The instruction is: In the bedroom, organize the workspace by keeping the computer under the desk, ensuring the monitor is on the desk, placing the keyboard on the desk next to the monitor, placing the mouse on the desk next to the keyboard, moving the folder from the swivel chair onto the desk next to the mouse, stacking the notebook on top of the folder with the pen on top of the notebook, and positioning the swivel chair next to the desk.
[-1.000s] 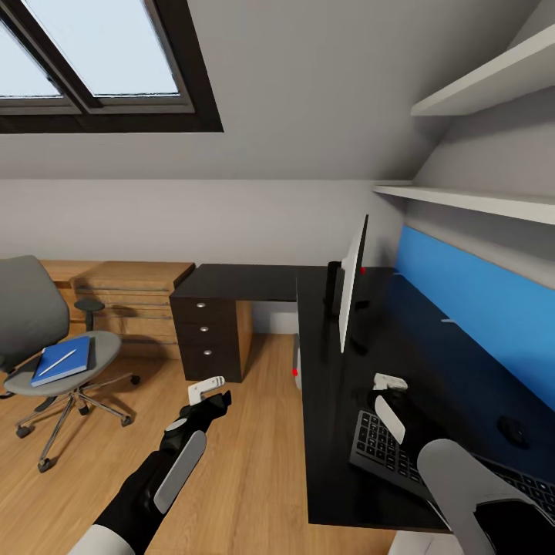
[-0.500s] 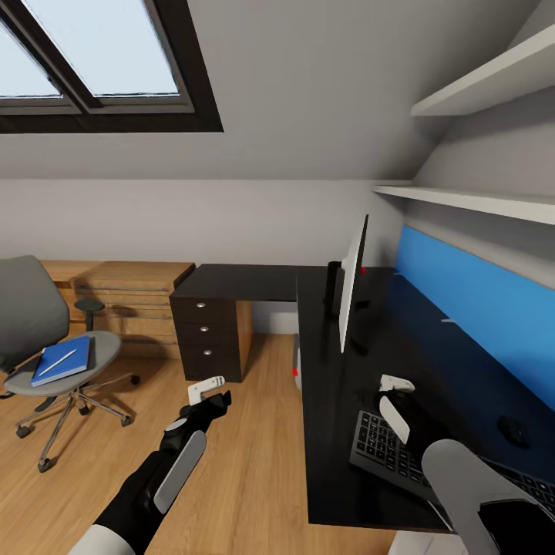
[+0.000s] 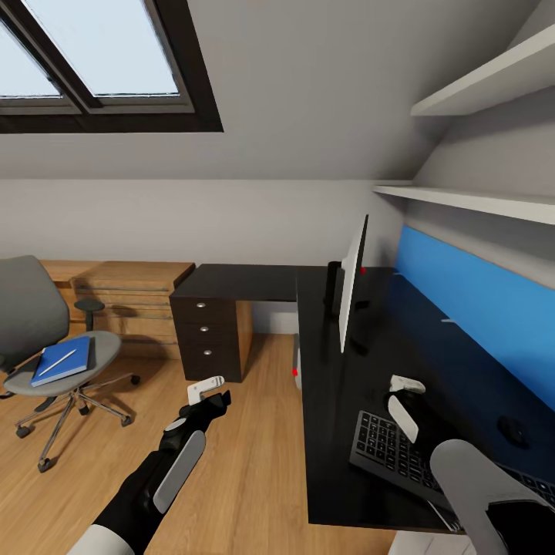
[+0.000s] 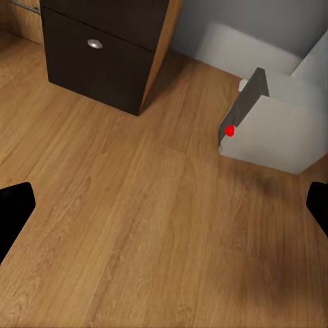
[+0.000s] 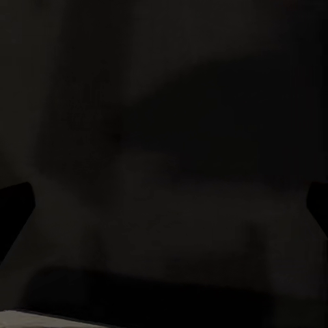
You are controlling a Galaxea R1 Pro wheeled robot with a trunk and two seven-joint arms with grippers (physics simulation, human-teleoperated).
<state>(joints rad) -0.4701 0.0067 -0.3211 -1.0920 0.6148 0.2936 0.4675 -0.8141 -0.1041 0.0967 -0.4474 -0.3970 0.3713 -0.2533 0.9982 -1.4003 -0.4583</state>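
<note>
The grey swivel chair (image 3: 31, 327) stands at the left on the wood floor, apart from the black desk (image 3: 327, 432). On its seat lies the blue folder (image 3: 62, 360) with the white pen (image 3: 58, 363) on top. The notebook is out of view. The monitor (image 3: 351, 284) stands edge-on on the desk; the keyboard (image 3: 389, 451) and the dark mouse (image 3: 512, 430) lie nearer me. The computer (image 3: 297, 368) (image 4: 273, 130) sits under the desk's edge, red light showing. My left gripper (image 3: 212, 391) (image 4: 164, 212) hangs open over the floor. My right gripper (image 3: 405, 399) is open above the desk beyond the keyboard.
A dark drawer unit (image 3: 208, 331) (image 4: 102, 55) supports the desk's far wing, with a low light-wood shelf unit (image 3: 131, 297) beside it. White wall shelves (image 3: 478, 202) hang over the blue back panel (image 3: 478, 308). Open wood floor (image 3: 247, 470) lies between chair and desk.
My right gripper has shifted slightly to the right over the desk, past the keyboard's far edge. The left arm, chair and desk things have stayed put.
</note>
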